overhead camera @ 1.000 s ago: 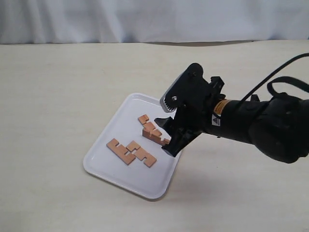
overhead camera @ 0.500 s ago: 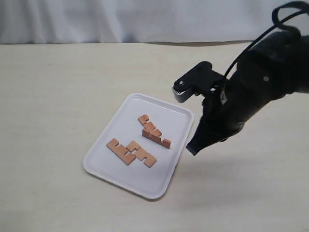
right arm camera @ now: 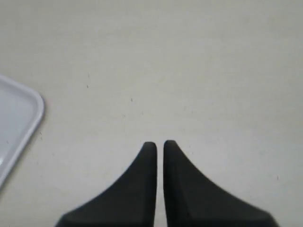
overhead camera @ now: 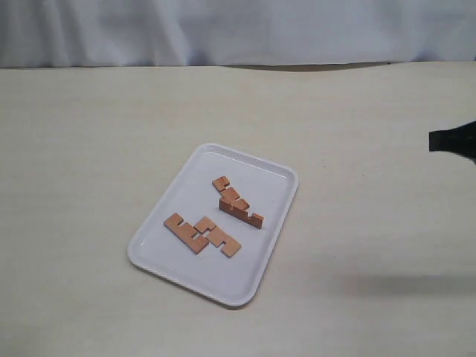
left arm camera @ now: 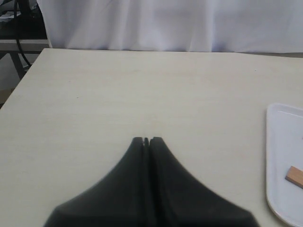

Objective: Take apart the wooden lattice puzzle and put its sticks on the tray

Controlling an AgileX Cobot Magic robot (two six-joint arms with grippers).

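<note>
The puzzle is apart: four reddish-brown sticks lie on the white tray [overhead camera: 173,262]. Two notched sticks [overhead camera: 186,233] [overhead camera: 219,238] lie flat side by side at its near left. A third stick [overhead camera: 228,191] lies flat further back. The fourth stick [overhead camera: 240,212] stands on its edge beside it. My left gripper [left arm camera: 147,140] is shut and empty over bare table, with the tray's rim [left arm camera: 268,161] and one stick end [left arm camera: 294,176] off to its side. My right gripper [right arm camera: 156,144] is shut to a thin slit with nothing in it, away from the tray corner [right arm camera: 19,118].
Only a black part of the right arm [overhead camera: 455,140] shows at the right border of the exterior view. A white curtain [overhead camera: 238,30] hangs behind the pale table. The table's corner and edge [left arm camera: 28,75] appear in the left wrist view.
The right arm has pulled back from the tray to the right border of the exterior view, leaving the edge-standing stick on the tray. The sticks have not moved.
</note>
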